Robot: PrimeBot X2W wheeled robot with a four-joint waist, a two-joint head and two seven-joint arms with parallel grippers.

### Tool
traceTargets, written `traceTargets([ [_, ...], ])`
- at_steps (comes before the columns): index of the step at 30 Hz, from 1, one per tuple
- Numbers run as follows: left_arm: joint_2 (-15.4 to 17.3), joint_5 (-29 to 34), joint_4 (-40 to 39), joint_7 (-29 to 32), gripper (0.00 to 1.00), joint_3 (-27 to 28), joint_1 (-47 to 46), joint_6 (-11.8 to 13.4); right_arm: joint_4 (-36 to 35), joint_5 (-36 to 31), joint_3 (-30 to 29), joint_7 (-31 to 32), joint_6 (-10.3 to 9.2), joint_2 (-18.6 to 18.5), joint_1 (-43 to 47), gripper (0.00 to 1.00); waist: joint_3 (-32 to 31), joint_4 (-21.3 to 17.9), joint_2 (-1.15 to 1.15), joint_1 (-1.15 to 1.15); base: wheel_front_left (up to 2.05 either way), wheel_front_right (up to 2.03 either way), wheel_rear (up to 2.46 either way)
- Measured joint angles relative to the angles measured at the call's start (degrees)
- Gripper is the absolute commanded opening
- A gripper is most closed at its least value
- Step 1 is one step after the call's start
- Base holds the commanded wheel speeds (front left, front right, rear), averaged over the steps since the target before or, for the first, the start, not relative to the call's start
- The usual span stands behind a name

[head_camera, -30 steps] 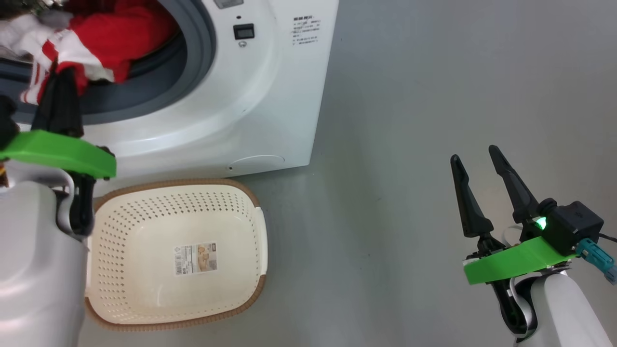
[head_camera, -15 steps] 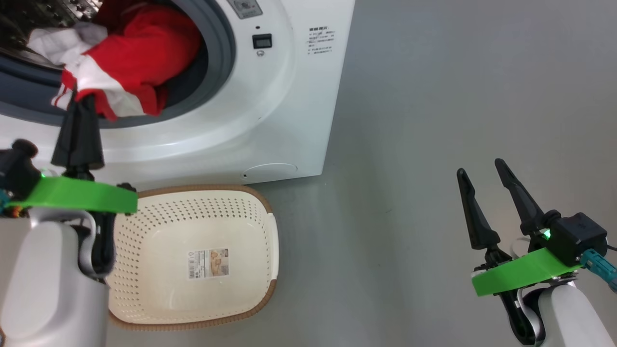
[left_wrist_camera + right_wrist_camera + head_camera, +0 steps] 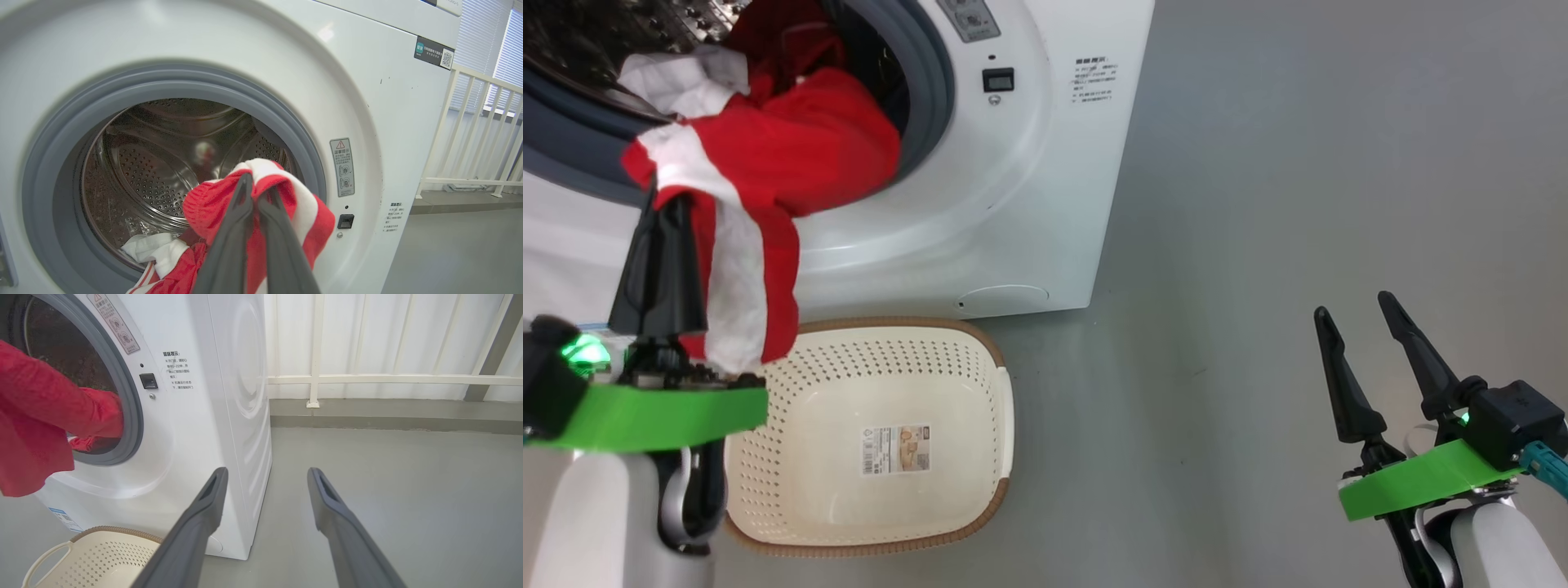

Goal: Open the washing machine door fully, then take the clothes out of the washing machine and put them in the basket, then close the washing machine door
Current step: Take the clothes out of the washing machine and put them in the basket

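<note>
Clothes [image 3: 825, 155] trail from the washing machine [image 3: 1029, 180], pinched between the jaws of the left gripper [image 3: 662, 202] above the basket [image 3: 890, 325]; the right gripper [image 3: 1354, 304] gapes empty.

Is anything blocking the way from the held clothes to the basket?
Nothing visible. The left gripper is shut on the clothes at the mouth of the washing machine; the basket sits open and empty on the floor below.

Looked steeply down from the head on washing machine [image 3: 1013, 204] and basket [image 3: 898, 323]. Faced the drum [image 3: 163, 163] close up along the left gripper [image 3: 258, 183]. Caught the same front obliquely, farther off, beyond the right gripper [image 3: 266, 473].
</note>
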Motion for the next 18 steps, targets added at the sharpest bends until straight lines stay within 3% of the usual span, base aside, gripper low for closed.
traceTargets([
  [9,0.1,0.2,-14.2,2.3,0.0,0.2,6.9,2.5,-0.3,0.0,-0.2,0.0,0.0,-0.2,0.7,1.0,0.1,0.7,0.0,0.0,0.0,0.0,0.0],
  [14,-0.1,0.1,-13.4,3.2,0.0,-0.7,9.8,2.5,-0.4,0.0,0.0,0.0,0.0,-0.2,0.7,1.0,0.8,0.8,0.0,0.0,0.0,0.0,0.0],
  [18,-0.7,-0.6,-8.0,3.1,0.0,-1.4,10.9,2.5,-0.4,0.0,0.1,0.0,0.0,-0.2,0.6,1.0,1.6,0.5,0.0,0.0,0.0,0.0,0.0],
])
